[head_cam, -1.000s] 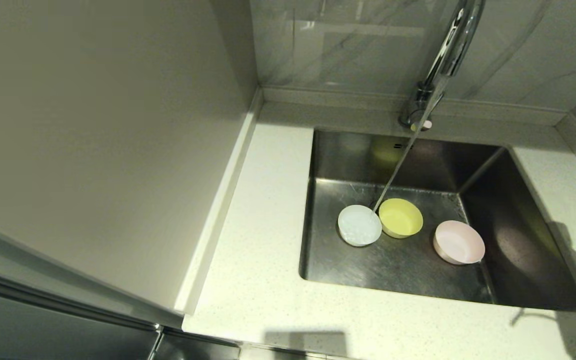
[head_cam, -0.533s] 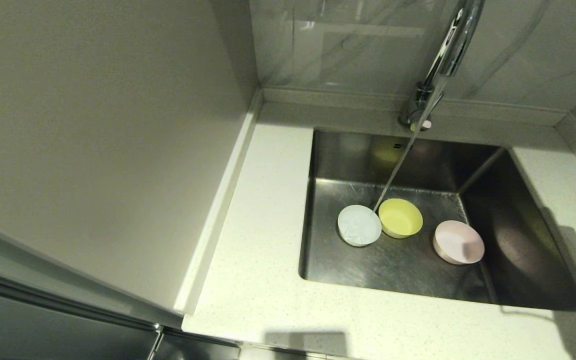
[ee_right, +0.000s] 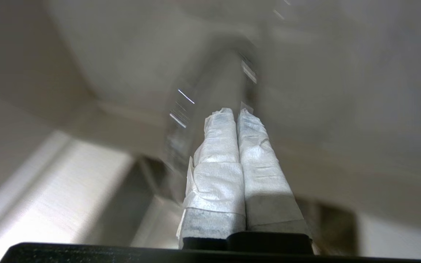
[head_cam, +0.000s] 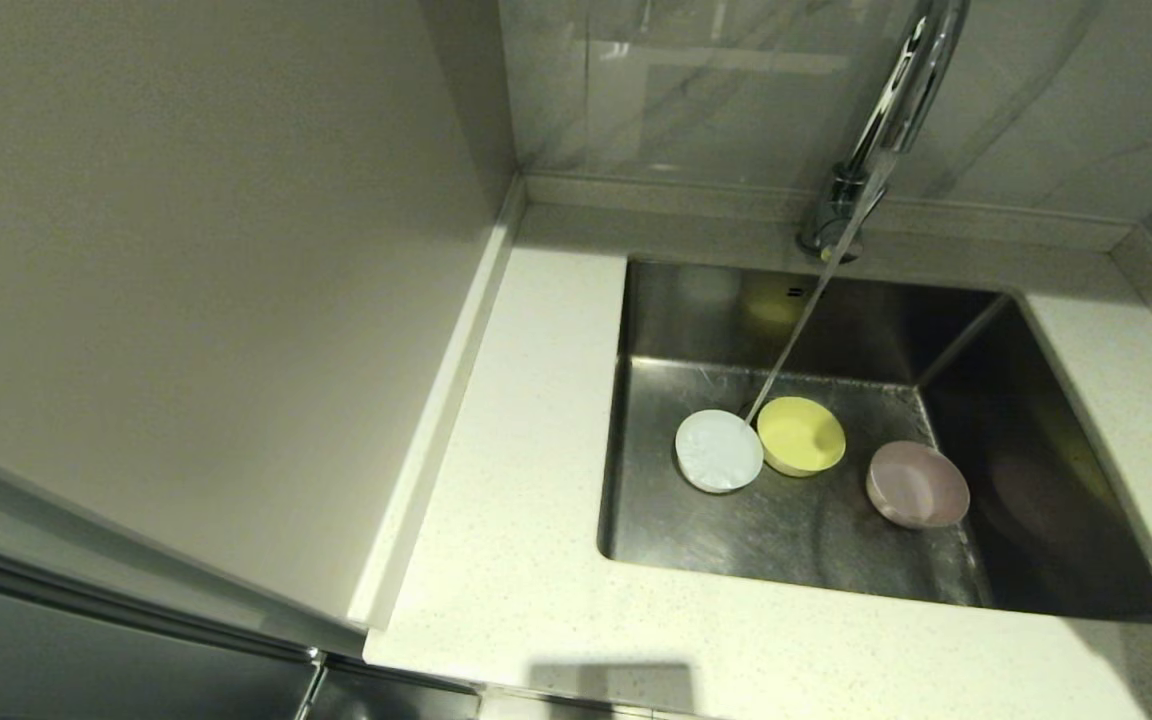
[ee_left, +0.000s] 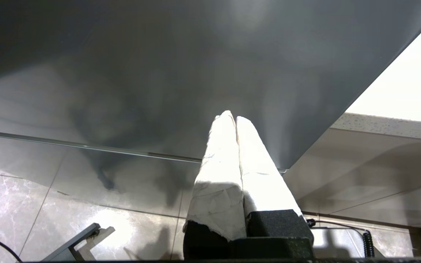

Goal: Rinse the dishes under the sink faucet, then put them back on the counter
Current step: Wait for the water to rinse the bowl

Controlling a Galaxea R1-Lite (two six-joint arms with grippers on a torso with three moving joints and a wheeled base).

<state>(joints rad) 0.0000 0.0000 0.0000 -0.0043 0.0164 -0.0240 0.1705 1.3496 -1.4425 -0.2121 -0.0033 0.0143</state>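
Since a second ago: shadow spread across the sink (head_cam: 946,330), now dimming the pink bowl (head_cam: 917,484); right gripper moved up and sideways, nothing else shifted. Neither arm visible from the head view.

All three bowls upright on the sink floor: white bowl (head_cam: 719,451) touching the yellow-green bowl (head_cam: 802,435), pink bowl apart from them, farther from the faucet's stream (head_cam: 796,335). Stream running from the faucet (head_cam: 896,110), landing right where white and yellow-green rims meet, probably so both catch water. White bowl brimming with rippled water; contents of the other two hard to tell.

Right gripper (ee_right: 232,113) pressed shut on nothing, pointed at the blurred faucet above the sink. Left gripper (ee_left: 231,118) likewise closed and empty, parked low by a cabinet front, well away from the sink.

Counter (head_cam: 516,560) bare of bowls; return step not yet begun.
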